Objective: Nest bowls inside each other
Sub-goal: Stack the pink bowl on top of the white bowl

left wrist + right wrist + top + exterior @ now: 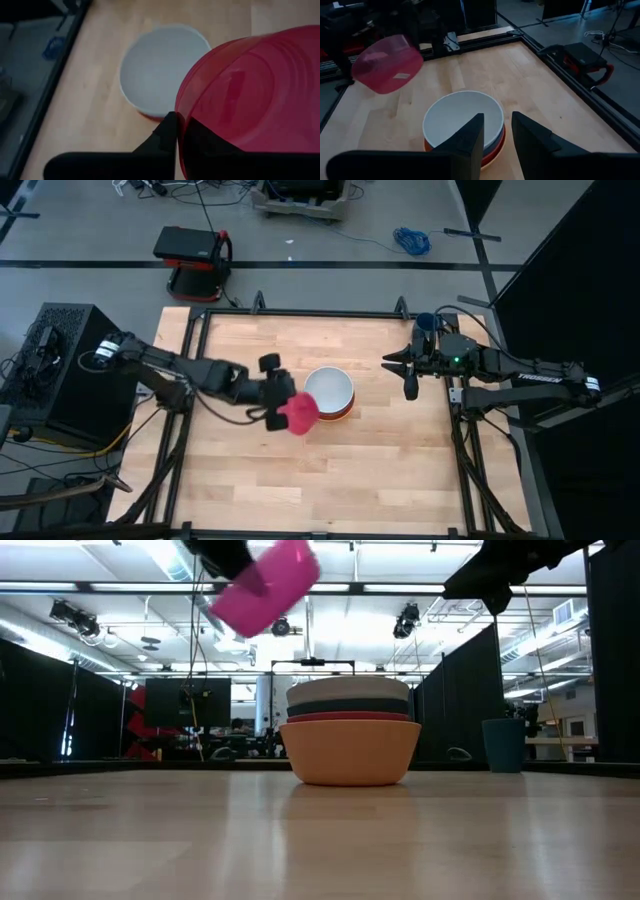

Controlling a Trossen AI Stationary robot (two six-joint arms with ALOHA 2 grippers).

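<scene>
Left gripper jaws grip the magenta bowl, tilted, in the air beside the stack of 4 bowls. Right gripper jaws stand parted, empty, near the stack.

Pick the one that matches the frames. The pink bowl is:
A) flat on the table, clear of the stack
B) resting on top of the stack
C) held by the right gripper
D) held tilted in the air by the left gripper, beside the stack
D: the left gripper is shut on the pink bowl, tilted, well above the table and off to the side of the stack, whose top is the white bowl.
</scene>
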